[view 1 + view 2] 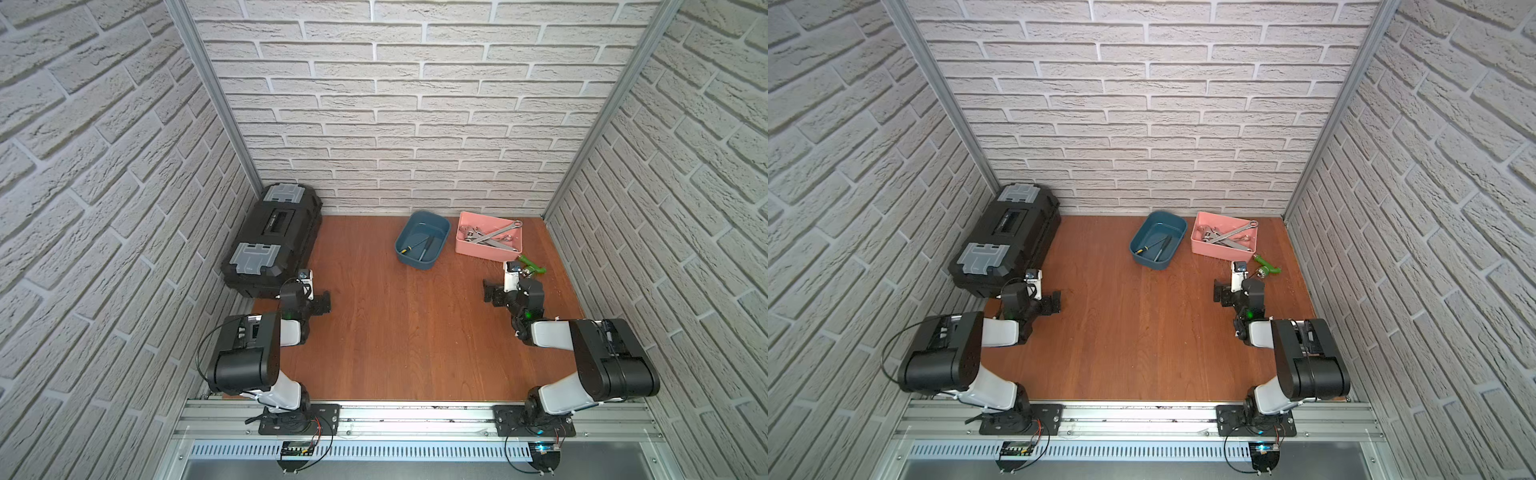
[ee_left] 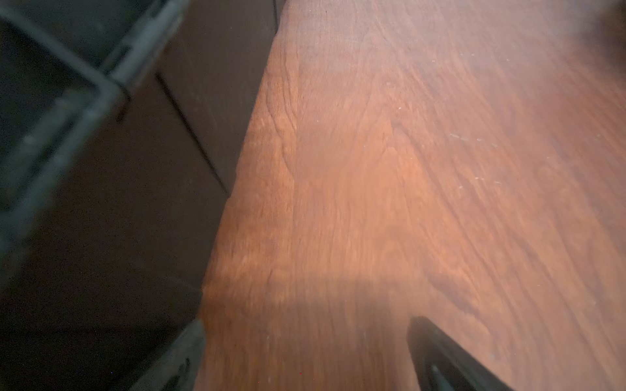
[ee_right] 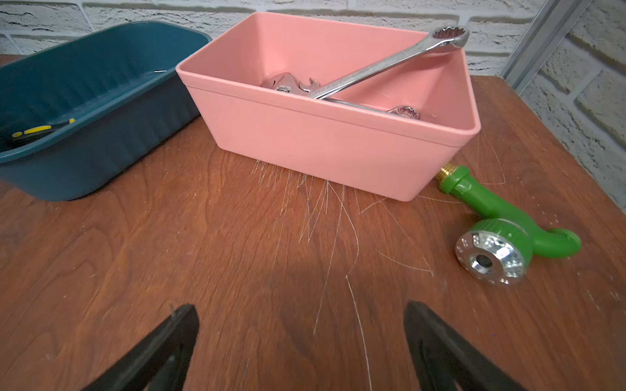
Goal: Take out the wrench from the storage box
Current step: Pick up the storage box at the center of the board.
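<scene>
Lying crossed over other wrenches (image 3: 284,84) in the box (image 3: 321,145), the wrench (image 3: 382,64) could be snagged and the box dragged when lifted; left gripper (image 1: 322,302) and right gripper (image 3: 301,338) were spread, empty.

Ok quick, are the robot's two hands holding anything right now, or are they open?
Left gripper: open, holding nothing.
Right gripper: open, holding nothing, facing the pink rectangular plastic storage box.

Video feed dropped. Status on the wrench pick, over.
Left hand open, empty, by black toolbox; right hand open, empty, facing shallow pink plastic tray. Long silver metal wrench leans on tray rim, untouched. Green plastic hose nozzle beside tray, not blocking.
</scene>
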Controlling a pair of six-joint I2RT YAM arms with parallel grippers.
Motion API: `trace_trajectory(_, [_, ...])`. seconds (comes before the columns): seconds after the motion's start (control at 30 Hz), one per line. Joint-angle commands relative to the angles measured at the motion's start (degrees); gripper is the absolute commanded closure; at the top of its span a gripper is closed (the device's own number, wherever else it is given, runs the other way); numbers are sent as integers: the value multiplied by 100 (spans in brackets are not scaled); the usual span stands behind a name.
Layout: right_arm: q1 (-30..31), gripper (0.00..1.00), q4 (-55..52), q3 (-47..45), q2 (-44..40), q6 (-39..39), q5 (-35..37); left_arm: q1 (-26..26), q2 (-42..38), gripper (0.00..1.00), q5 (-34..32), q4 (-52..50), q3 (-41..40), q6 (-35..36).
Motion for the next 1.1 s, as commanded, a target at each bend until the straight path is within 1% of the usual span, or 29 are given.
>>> trace_trajectory(0.0, [-45,1,356,88,-1,-104,-56,67,-13,2,14,887,241,267])
trace_trajectory(0.43, [-48,1,316,122,16,-89,-54,73,-13,2,25,865,250,255])
trace_trajectory(0.6, [-46,1,314,98,-54,-31,53,40,-115,2,33,858,222,305])
trace_trajectory(0.77, [-49,1,-752,403,-740,-124,-118,-335,-975,2,-82,-264,460,718])
trace_trajectory(0.9, [-41,1,-1604,578,-1462,37,-124,-568,-1866,2,-129,-1060,557,683])
trace_trajectory(0.97, [-22,1,-1959,697,-1708,358,-85,-755,-2252,2,-149,-1509,662,696])
trace_trajectory(1.07, [87,1,-2864,1104,-1843,998,173,-1056,-2650,2,-191,-2142,874,665])
